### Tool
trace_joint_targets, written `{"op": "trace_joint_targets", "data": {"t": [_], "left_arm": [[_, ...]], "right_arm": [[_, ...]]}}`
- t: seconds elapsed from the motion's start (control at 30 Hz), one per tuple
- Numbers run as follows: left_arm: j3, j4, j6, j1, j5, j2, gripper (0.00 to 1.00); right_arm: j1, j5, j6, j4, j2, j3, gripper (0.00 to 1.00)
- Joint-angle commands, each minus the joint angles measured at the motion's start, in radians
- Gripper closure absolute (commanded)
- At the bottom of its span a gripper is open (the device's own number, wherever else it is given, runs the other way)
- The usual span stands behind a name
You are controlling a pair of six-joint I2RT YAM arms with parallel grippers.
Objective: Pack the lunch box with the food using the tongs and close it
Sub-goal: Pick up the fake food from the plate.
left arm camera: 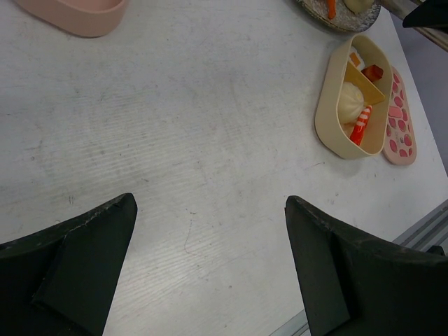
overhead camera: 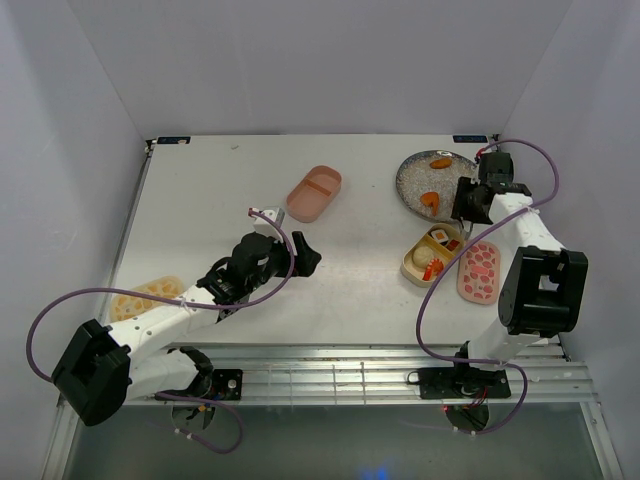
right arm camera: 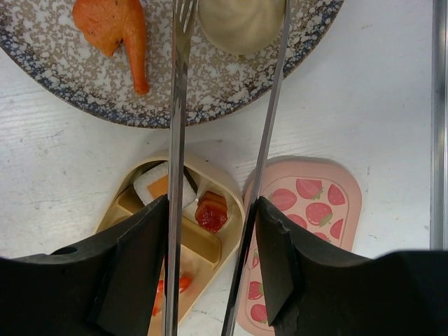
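- Progress: I judge the packing partly done. The tan-yellow oblong plastic tray (overhead camera: 432, 254) holds about four pieces, the pink oblong plastic tray (overhead camera: 314, 193) looks empty, and neither lid is on.
- My right hand (right arm camera: 210, 213) is pinching the thin silvery metal tongs (right arm camera: 176, 126). Their tips straddle a cream bun (right arm camera: 241, 24) on the round grey speckled plate (right arm camera: 63, 77).
- My left hand (left arm camera: 210, 269) is spread wide and holds nothing, over the white bench (left arm camera: 175, 140).
- Trays: two.
- Lids: two. The pink strawberry-patterned lid (overhead camera: 479, 271) lies beside the tan tray; the yellow pebble-patterned lid (overhead camera: 147, 297) lies far left, by my left arm.
- Food on the plate: three counted, namely the bun, an orange-topped piece (overhead camera: 440, 162) and an orange piece (overhead camera: 430, 200).
- Outstanding: move these, stack, close.
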Motion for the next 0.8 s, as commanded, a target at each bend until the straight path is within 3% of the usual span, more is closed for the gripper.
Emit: {"op": "trace_joint_targets", "data": {"t": [0.0, 0.47, 0.77], "left_arm": [[-0.009, 0.013, 0.009, -0.003, -0.01, -0.031, 0.02], [-0.01, 0.016, 0.009, -0.002, -0.015, -0.025, 0.02], [-0.015, 0.016, 0.009, -0.002, -0.029, -0.04, 0.02]], "right_arm": [[-0.009, 0.0, 0.005, 0.037, -0.017, -0.001, 0.43], [-0.019, -0.006, 0.011, 0.037, 0.032, 0.027, 0.43], [-0.019, -0.031, 0.011, 0.021, 0.023, 0.053, 0.51]]}}
